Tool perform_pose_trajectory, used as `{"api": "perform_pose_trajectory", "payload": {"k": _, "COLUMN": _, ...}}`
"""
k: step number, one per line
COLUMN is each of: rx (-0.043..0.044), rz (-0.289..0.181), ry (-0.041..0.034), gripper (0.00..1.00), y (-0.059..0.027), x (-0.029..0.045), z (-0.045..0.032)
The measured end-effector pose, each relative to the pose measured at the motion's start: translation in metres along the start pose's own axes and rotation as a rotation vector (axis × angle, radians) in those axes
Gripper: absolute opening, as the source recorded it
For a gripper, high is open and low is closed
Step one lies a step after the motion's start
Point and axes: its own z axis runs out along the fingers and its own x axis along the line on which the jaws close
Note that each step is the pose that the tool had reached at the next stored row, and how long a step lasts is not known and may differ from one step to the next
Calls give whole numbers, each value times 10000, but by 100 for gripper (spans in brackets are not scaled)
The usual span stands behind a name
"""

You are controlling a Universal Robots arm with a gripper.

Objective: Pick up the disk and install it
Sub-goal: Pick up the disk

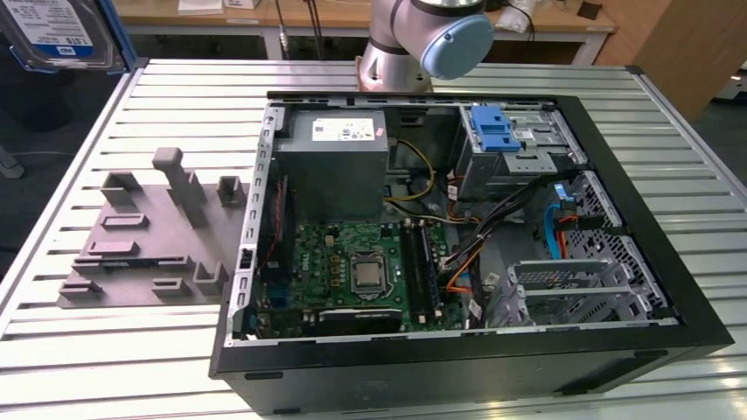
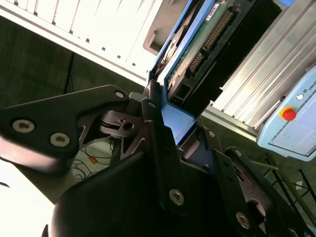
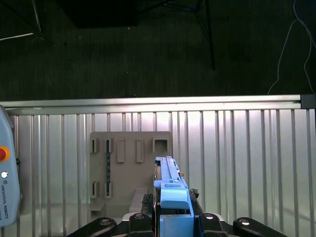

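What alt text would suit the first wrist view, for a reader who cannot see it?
The gripper holds the disk edge-on by its blue carrier frame. Behind it is a slatted metal table with a grey fixture plate on it.

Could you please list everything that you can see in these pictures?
disk: one, silver with blue frame, held aloft at the exterior view's upper left
case: one, black, open, on the table
power supply: one, grey, inside the case
motherboard: one, green, inside the case
cage: one, silver with blue latch, inside the case
fixture: one, grey, on the table beside the case
table: one, silver, slatted
pendant: one, pale blue, beside the table
arm: one, grey, behind the case
end effector: one, black, shut on the disk's frame
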Motion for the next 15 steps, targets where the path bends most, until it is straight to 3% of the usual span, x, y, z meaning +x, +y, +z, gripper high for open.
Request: {"api": "perform_pose_trajectory", "payload": {"k": 15, "rx": 0, "rz": 1, "ry": 0, "gripper": 36, "y": -44, "x": -2, "z": -1}}
